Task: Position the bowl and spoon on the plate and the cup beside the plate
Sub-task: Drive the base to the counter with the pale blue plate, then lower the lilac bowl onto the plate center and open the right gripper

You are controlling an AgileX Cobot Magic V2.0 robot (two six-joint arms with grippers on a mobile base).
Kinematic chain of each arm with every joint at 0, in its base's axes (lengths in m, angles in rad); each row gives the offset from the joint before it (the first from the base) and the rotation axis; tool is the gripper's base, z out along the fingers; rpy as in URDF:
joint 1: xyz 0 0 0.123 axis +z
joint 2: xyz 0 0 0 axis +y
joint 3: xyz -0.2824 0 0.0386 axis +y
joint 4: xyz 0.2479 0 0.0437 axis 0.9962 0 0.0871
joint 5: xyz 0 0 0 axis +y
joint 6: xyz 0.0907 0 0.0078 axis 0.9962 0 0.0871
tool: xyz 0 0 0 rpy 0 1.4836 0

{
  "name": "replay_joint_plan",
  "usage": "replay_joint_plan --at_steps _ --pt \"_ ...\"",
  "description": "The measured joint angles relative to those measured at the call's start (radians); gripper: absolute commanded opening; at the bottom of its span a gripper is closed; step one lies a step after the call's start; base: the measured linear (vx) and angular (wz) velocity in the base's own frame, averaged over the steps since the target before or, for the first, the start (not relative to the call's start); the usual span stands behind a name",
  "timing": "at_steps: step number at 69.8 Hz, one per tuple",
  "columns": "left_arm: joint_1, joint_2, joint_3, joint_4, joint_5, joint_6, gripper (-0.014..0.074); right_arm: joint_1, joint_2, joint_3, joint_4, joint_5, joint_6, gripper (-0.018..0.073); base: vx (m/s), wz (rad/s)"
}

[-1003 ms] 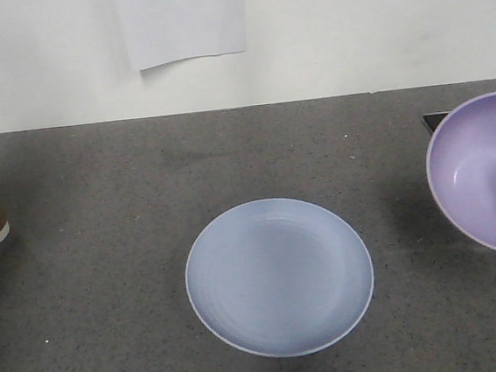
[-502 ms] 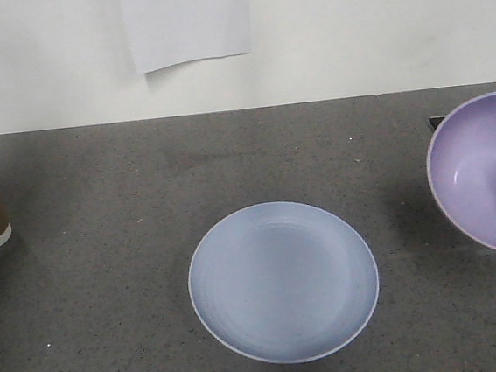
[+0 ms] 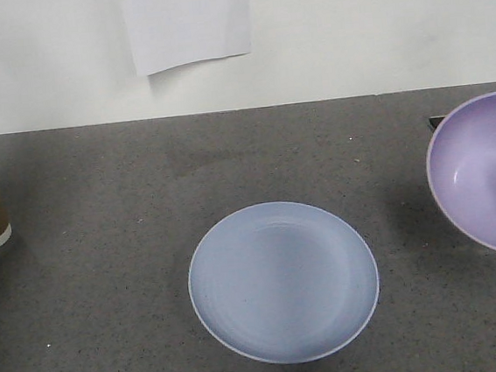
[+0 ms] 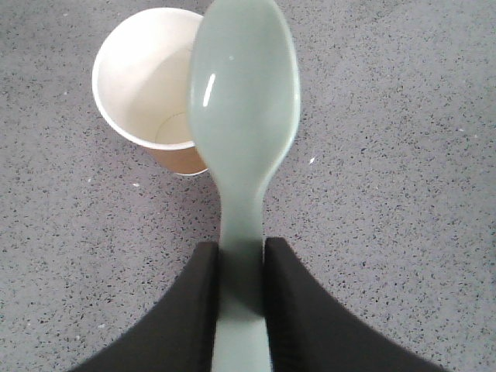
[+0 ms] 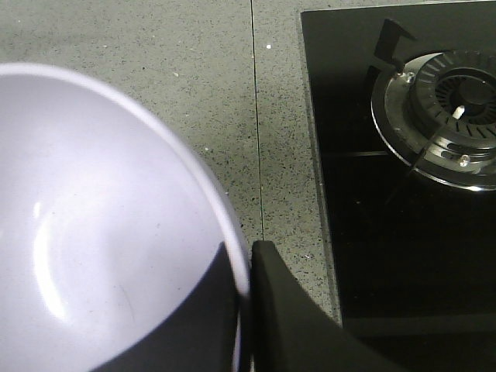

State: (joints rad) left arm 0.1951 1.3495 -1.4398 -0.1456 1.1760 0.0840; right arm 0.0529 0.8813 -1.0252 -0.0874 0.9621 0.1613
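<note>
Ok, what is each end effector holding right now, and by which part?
The left end effector grips the spoon by its handle; the right end effector pinches the bowl by its rim.

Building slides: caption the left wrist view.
Left gripper clamps the mint spoon by its handle; an empty paper cup stands on the counter beyond.

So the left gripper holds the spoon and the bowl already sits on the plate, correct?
No. The left gripper holds the spoon, but the bowl is not on the plate; the front view shows it apart, at the right edge.
</note>
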Motion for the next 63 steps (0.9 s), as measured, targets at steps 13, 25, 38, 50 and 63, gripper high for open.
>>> replay_joint_plan --at_steps 13,25,38,50,63 --pt "0.0 0.0 0.0 0.0 0.0 0.0 -0.0006 0.0 0.0 0.0 0.0 0.0 0.0 -0.0006 0.0 0.0" --pt "0.0 0.0 0.0 0.0 0.0 0.0 -0.0006 0.0 0.0 0.0 0.0 0.0 0.0 -0.0006 0.0 0.0" --pt "0.0 0.0 0.0 0.0 0.0 0.0 -0.0006 0.0 0.0 0.0 0.0 -0.008 0.0 -0.0006 0.0 0.0" --pt "0.0 0.0 0.0 0.0 0.0 0.0 -0.0006 0.0 0.01 0.0 0.06 -0.031 -0.025 -0.0006 0.0 0.0" --pt "0.0 0.0 0.0 0.0 0.0 0.0 -0.0006 0.0 0.116 0.0 0.289 -0.024 -0.219 -0.0004 0.0 0.0"
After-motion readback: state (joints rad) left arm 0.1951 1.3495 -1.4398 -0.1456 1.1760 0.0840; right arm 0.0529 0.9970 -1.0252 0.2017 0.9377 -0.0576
